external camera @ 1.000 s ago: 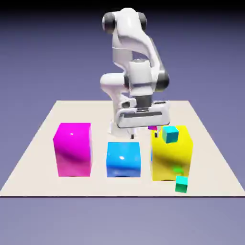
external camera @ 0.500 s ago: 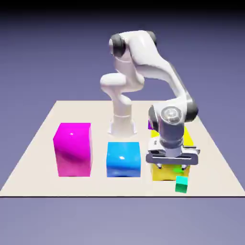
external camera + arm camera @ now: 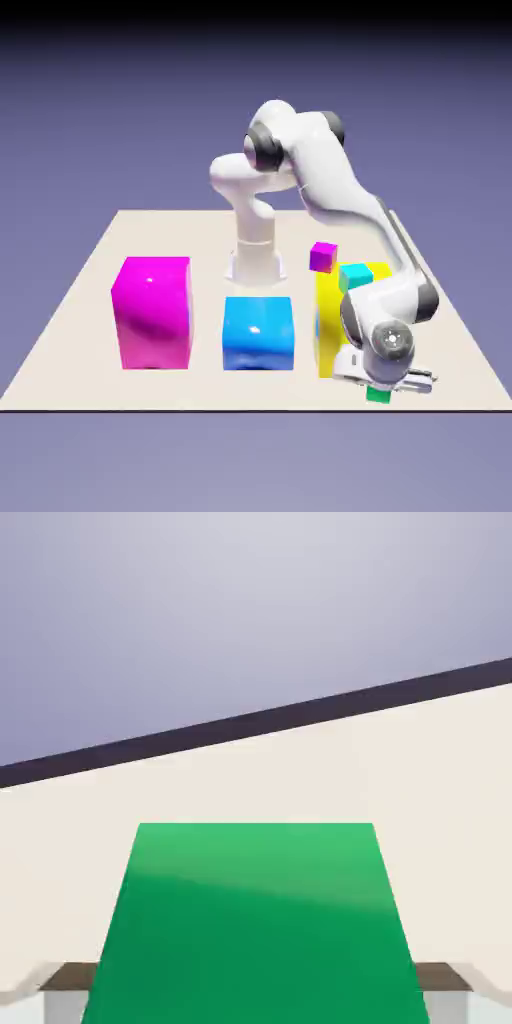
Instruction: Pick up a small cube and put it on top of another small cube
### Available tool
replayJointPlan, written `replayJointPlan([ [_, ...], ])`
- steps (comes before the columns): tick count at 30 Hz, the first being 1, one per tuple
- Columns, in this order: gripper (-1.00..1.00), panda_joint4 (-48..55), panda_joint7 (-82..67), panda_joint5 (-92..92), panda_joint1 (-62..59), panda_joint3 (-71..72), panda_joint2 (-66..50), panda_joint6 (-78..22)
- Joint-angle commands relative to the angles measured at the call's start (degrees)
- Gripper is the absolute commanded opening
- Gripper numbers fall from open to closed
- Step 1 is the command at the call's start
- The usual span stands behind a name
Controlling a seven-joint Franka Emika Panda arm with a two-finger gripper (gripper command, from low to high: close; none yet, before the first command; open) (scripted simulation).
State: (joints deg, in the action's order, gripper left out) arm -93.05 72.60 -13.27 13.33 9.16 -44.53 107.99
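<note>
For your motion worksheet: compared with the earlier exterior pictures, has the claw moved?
Yes. The claw has come down from above the yellow block toward the table's near edge, reaching the small green cube.

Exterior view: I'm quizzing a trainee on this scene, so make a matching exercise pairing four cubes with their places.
Things:
1. small green cube
2. small teal cube
3. magenta big cube
4. blue big cube

Places:
A. on top of the yellow big cube
B. the exterior view's left
C. under the gripper, near the table's front edge
D. middle of the row

Pairs: 1-C, 2-A, 3-B, 4-D
</note>
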Motion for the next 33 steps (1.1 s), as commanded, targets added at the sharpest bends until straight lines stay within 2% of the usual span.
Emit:
replayJointPlan([
  [1,-1.00,1.5,0.3,0.3,-0.3,-0.1,1.0,-2.5],
  [11,-1.00,-2.0,-22.3,9.7,3.8,1.9,16.0,-9.6],
  [23,-1.00,-6.9,-50.2,30.6,2.1,11.2,33.6,-29.4],
  [30,-1.00,-18.6,-49.5,30.7,0.7,10.2,35.6,-19.5],
  [31,1.00,-18.6,-49.5,30.7,0.7,10.2,35.6,-19.5],
  [33,1.00,-16.5,-49.6,30.7,1.0,10.3,35.2,-21.3],
])
